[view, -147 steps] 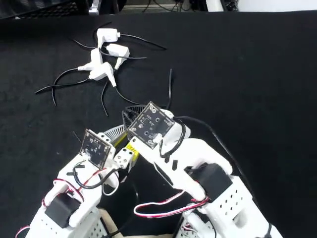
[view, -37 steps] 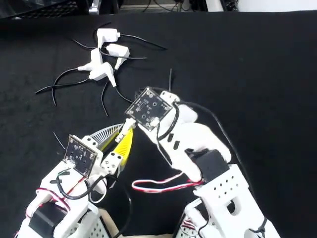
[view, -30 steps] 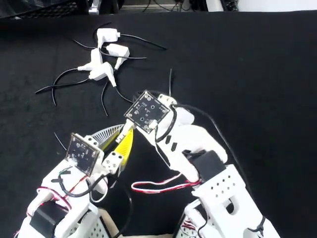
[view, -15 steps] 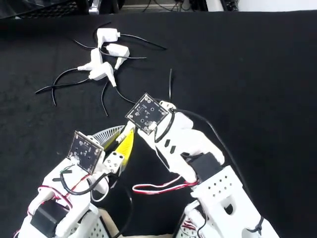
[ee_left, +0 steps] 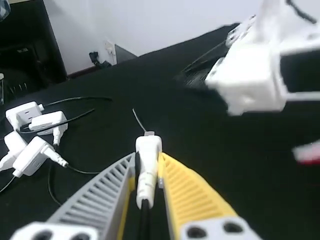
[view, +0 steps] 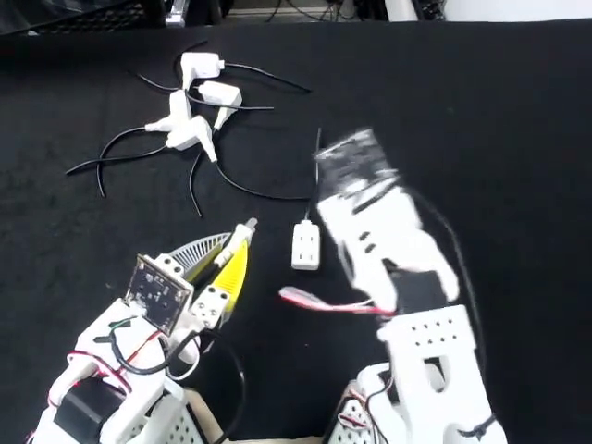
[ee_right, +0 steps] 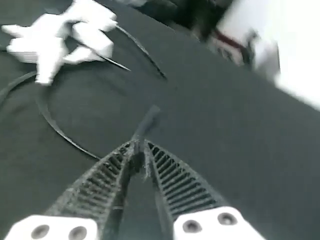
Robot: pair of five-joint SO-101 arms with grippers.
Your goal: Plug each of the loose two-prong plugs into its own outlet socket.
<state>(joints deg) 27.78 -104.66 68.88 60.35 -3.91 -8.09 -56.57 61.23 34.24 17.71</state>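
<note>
Left wrist view: L pincer (ee_left: 147, 159) clamps a white plug (ee_left: 147, 170), cord trailing back btwn its fingers. Outlet socket (view: 305, 245) lies on bench (view: 481, 111) near its tips, off to the right. R pincer (ee_right: 138, 152) is pinched narrow, w/ a black cord end (ee_right: 146, 120) at its tips; can't tell if gripped. Step, prob.: insertion. Next: align prongs w/ slots and push. Socket is unheld, so it may slide.

Left gripper (ee_left: 148, 159) is clamping a white plug (ee_left: 148, 145) between grey and yellow fingers. Sockets with plugs (ee_left: 31, 134) already in them are lying clustered on the black table (ee_left: 100, 125). Right arm (ee_left: 260, 65) is hanging blurred beyond.
</note>
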